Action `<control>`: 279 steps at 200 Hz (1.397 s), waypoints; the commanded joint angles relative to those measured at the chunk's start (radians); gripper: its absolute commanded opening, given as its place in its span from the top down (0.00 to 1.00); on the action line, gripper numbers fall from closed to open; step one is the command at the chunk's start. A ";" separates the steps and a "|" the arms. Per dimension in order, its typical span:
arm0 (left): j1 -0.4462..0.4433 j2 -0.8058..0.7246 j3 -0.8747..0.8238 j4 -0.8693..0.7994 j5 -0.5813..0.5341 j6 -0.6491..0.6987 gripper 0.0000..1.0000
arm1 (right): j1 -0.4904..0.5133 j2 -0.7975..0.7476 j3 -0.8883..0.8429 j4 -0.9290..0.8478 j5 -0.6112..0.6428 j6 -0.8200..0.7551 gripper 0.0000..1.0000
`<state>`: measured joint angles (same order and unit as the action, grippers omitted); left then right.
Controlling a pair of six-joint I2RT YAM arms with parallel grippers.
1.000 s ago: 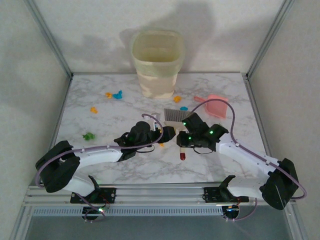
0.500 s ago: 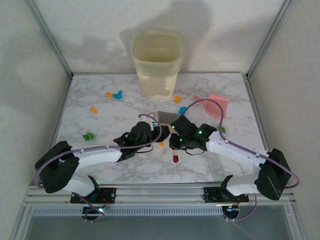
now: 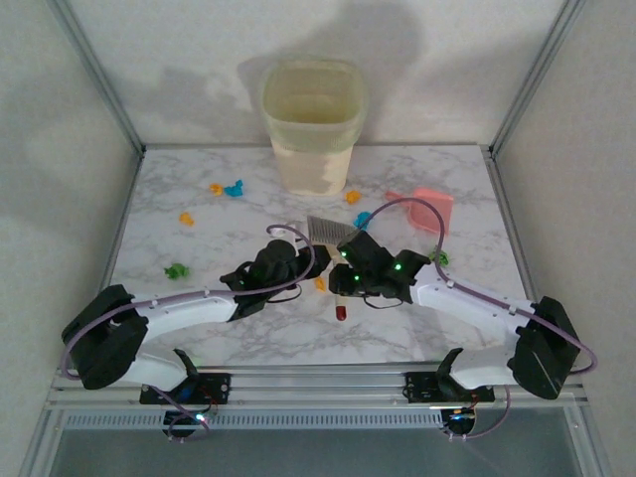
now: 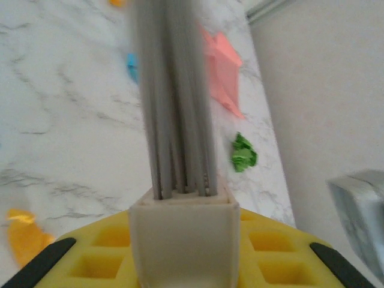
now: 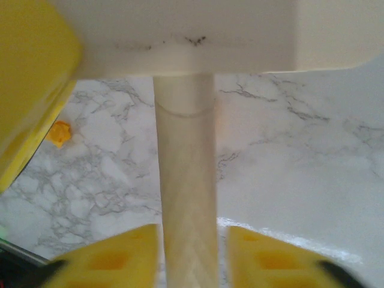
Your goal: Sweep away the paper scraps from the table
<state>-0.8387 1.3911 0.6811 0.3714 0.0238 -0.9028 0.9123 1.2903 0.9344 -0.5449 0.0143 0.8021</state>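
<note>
Your left claw (image 3: 318,256) is clamped on the head of the brush (image 3: 328,234), near the middle of the counter (image 3: 159,189). In the left wrist view you see the cream block of the head squeezed between the yellow fingers (image 4: 96,246), with the grey bristles pointing toward the far edge.

Your right claw (image 5: 192,240) stands apart around the cream handle. One finger lies against the wood, and a thin strip of marble shows between the handle and the other finger. The handle runs toward the near edge and ends in a red tip (image 3: 341,314).

The paper scraps (image 3: 235,188) lie scattered over the counter:
- An orange one and a blue one sit together toward the far left corner.
- Another orange one (image 3: 185,219) lies nearer the left edge.
- A green one (image 3: 177,269) lies by the left edge, closer to the near side.
- An orange one (image 3: 352,196) and a blue one (image 3: 364,217) lie between the bin (image 3: 313,124) and the brush.
- A small orange one (image 3: 320,283) lies just beside the two claws.
- A green one (image 3: 440,258) lies toward the right edge, close to your right arm.

The pink dustpan (image 3: 427,209) lies toward the far right corner. The pale bin stands at the middle of the far edge.
</note>
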 commanded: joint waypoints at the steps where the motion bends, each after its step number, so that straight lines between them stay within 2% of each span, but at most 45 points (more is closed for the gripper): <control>1: 0.037 -0.019 0.037 -0.140 -0.052 -0.077 1.00 | 0.015 -0.109 -0.055 0.080 0.008 0.027 0.41; 13: 0.050 -0.025 0.055 -0.189 -0.040 -0.123 1.00 | 0.016 -0.171 -0.090 0.123 0.007 0.019 0.25; 29: 0.079 -0.041 0.080 -0.248 -0.004 -0.190 1.00 | 0.016 -0.260 -0.146 0.221 -0.027 -0.012 0.12; 43: 0.103 -0.072 0.088 -0.264 0.012 -0.247 1.00 | 0.019 -0.323 -0.197 0.323 -0.052 -0.043 0.09; 59: 0.121 -0.115 0.100 -0.322 -0.024 -0.346 1.00 | 0.030 -0.362 -0.218 0.378 -0.034 -0.090 0.08; 84: 0.155 -0.168 0.117 -0.389 -0.050 -0.474 1.00 | 0.062 -0.365 -0.224 0.431 0.042 -0.185 0.11; 112: 0.185 -0.239 0.069 -0.387 -0.079 -0.609 1.00 | 0.093 -0.353 -0.251 0.554 0.120 -0.257 0.16; 147: 0.232 -0.324 0.001 -0.377 -0.098 -0.721 1.00 | 0.105 -0.254 -0.164 0.498 0.172 -0.282 0.23; 184: 0.251 -0.353 -0.001 -0.404 -0.118 -0.754 1.00 | 0.126 -0.147 -0.093 0.488 0.169 -0.274 0.28; 279: 0.253 -0.314 0.001 -0.373 -0.097 -0.777 1.00 | 0.126 -0.046 0.011 0.455 0.168 -0.214 0.40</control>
<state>-0.5938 1.0733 0.6785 -0.0280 -0.0643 -1.6508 1.0283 1.2282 0.9005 -0.0746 0.1616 0.5694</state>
